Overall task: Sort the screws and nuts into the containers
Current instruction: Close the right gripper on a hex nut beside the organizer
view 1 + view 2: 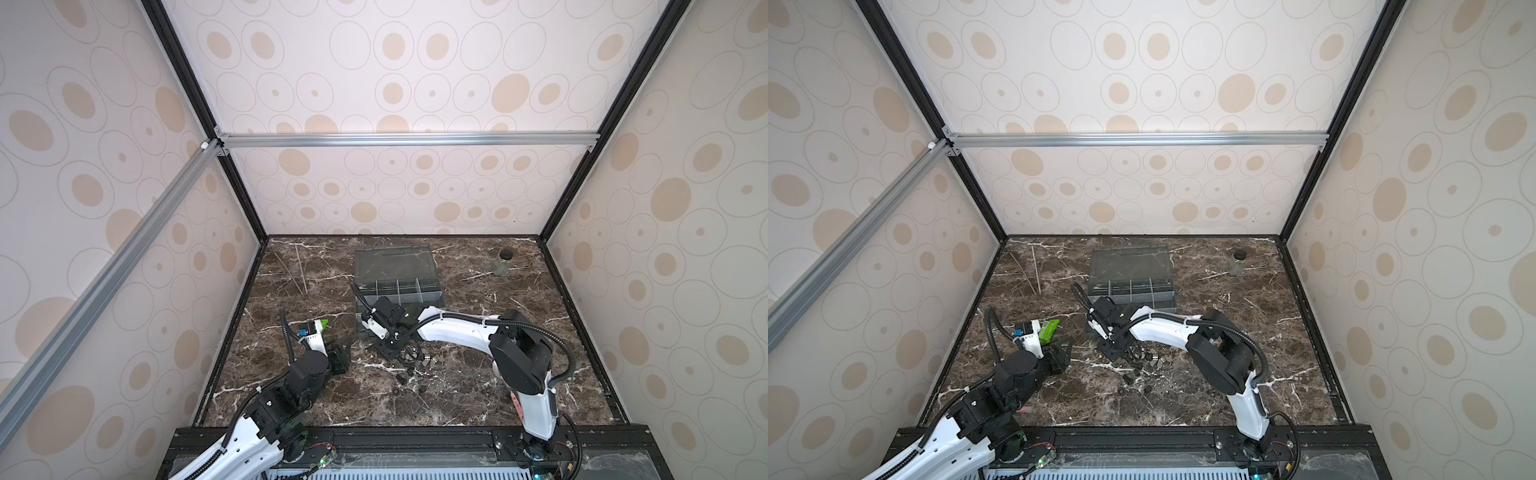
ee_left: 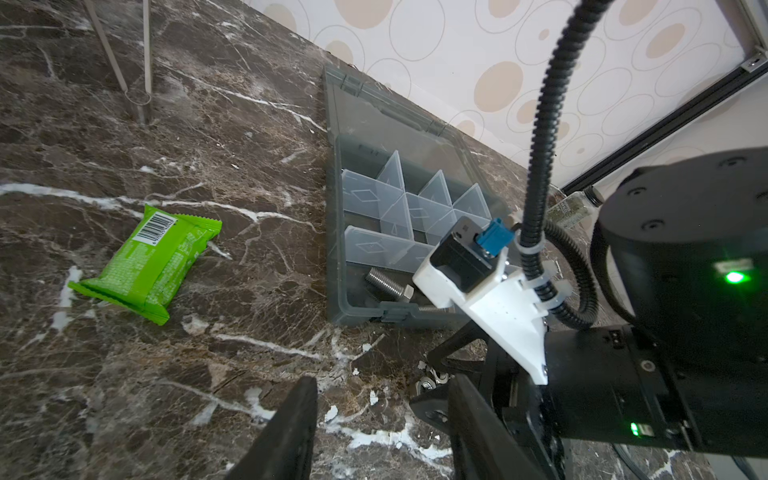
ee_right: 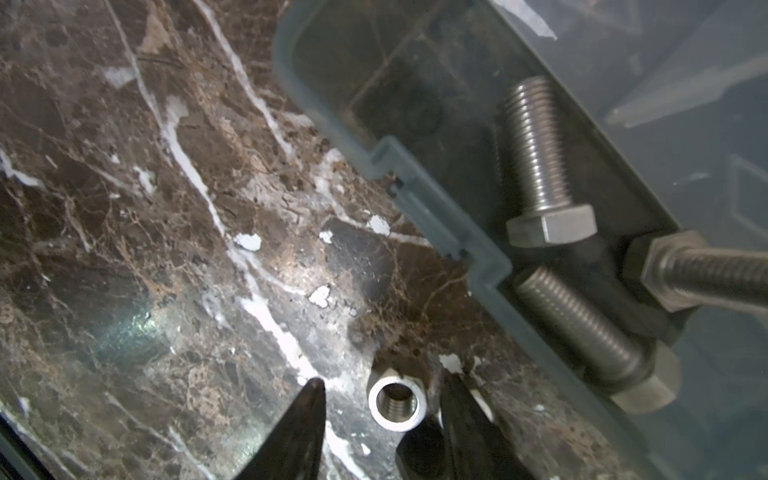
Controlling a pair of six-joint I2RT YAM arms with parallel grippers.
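In the right wrist view my right gripper (image 3: 384, 386) stands open over the marble, and a silver nut (image 3: 397, 405) lies between its fingers, closer to one finger (image 3: 461, 411). Three silver screws (image 3: 536, 162) lie in an end compartment of the grey organizer box (image 1: 397, 286). In both top views this gripper (image 1: 390, 353) hangs at the left edge of a pile of nuts and screws (image 1: 419, 359), just in front of the box. My left gripper (image 2: 382, 399) is open and empty, low over bare marble left of the pile (image 1: 1144, 357).
A green snack packet (image 2: 153, 262) lies left of the box. A pair of thin metal tongs lies at the back left, and a small glass jar (image 1: 501, 264) stands at the back right. A few loose dark pieces (image 1: 405, 378) lie in front of the pile.
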